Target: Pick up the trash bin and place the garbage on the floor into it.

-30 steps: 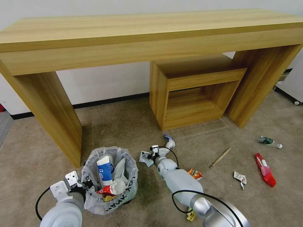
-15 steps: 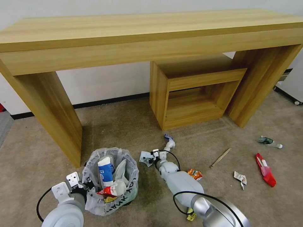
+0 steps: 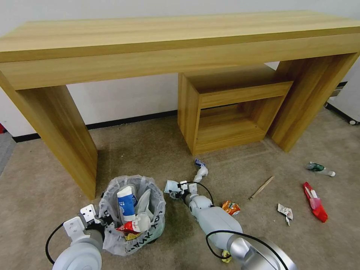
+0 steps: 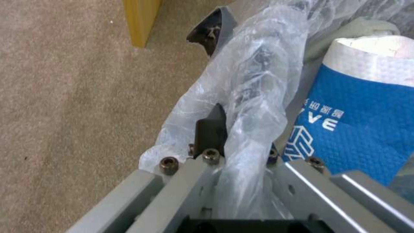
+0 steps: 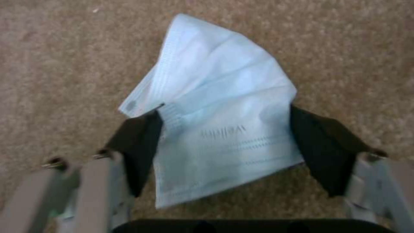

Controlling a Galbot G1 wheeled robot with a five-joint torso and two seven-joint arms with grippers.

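Moved: right gripper (image 3: 173, 190) shifted a bit left and toward the bin vs. 1 s back; bin and left arm nudged slightly right; rest of litter unchanged.
Left gripper (image 3: 100, 221): low at near-left, clamped on near rim of trash bin (image 3: 132, 214); in left wrist view, fingers (image 4: 212, 127) pinched on bunched bag plastic over the rim.
Trash bin: standing on the floor (image 3: 157, 150), just right of the desk's left leg, held at rim. Bag lettering visible on front.
Bin contents: blue-white carton (image 3: 125, 202) upright; white slippers (image 3: 143, 202) beside it; crushed red paper cup (image 3: 127, 227) at near edge.
Right gripper: out on carpet just right of the bin, jaws spread wide either side of a pale blue face mask (image 5: 220, 106); mask flat on the carpet, black pads (image 5: 140, 142) flanking it, not closed on it.
Orange can (image 3: 230, 207): on carpet, right of the right forearm.
Tissue (image 3: 285, 212): crumpled, further right.
Red wrapper (image 3: 315, 202): far right, near the tissue.
Wooden stick (image 3: 262, 186): lying diagonally, between can and wrapper, further back.
White-blue scrap (image 3: 201, 170): on carpet just beyond right gripper.
Green-labelled bottle (image 3: 318, 168): on its side, far right, behind the wrapper.
Desk (image 3: 180, 41): wooden, against the wall; low open shelf unit (image 3: 228, 108) under its right half.
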